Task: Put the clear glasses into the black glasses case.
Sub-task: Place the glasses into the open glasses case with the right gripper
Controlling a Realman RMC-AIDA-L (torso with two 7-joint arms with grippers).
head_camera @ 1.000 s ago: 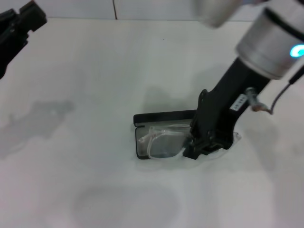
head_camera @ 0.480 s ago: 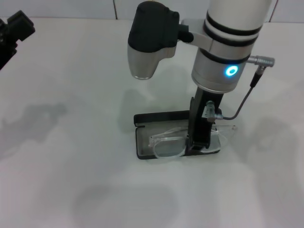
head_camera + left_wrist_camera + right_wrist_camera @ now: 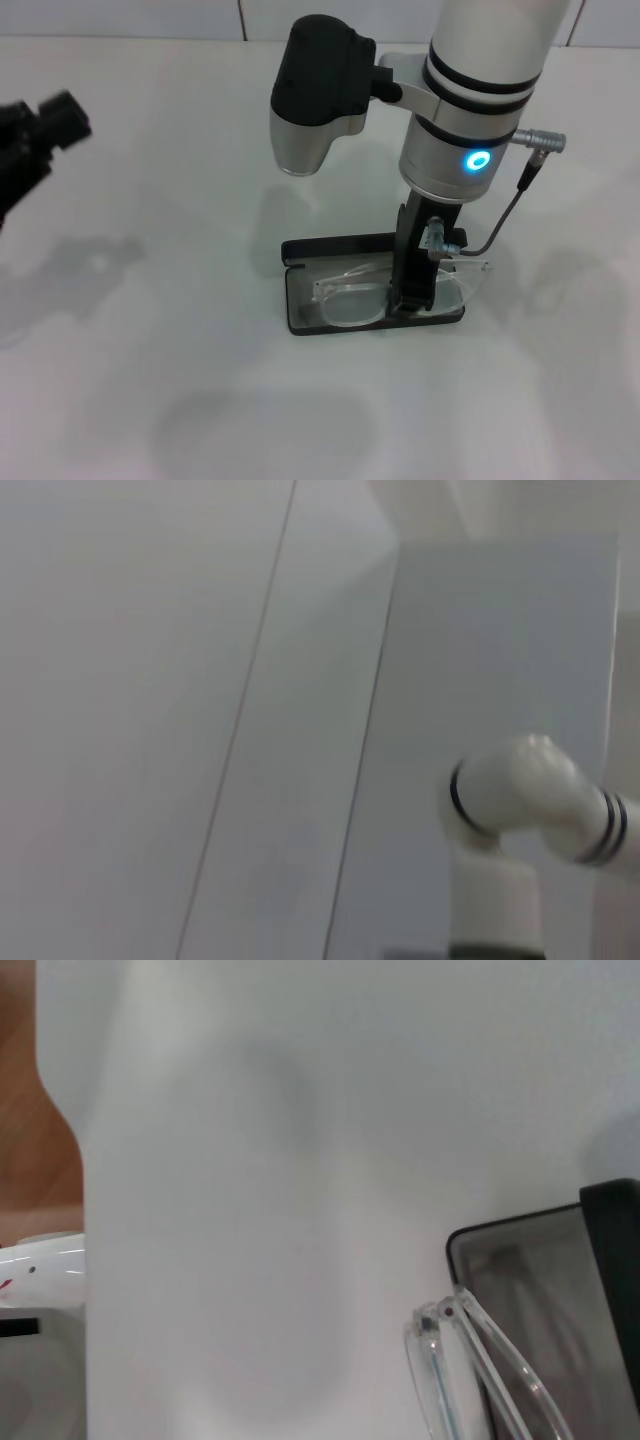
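Observation:
The black glasses case (image 3: 330, 248) lies open in the middle of the white table, grey lining up. The clear glasses (image 3: 350, 300) hang just above its tray, one folded end poking past the case's right edge. My right gripper (image 3: 412, 292) comes straight down onto the glasses' right half and is shut on them. The right wrist view shows the glasses' hinge and thin arms (image 3: 470, 1360) beside the case's rim (image 3: 612, 1260). My left gripper (image 3: 40, 130) hangs far off at the table's left, away from the case.
The right arm's white and black wrist (image 3: 470, 110) towers over the case and hides the table behind it. The white table (image 3: 200, 400) spreads around the case. The left wrist view shows only a wall and the right arm's elbow (image 3: 530, 790).
The right arm has swung upright over the case and lowered the glasses toward the tray. The left gripper has drifted slightly down and right.

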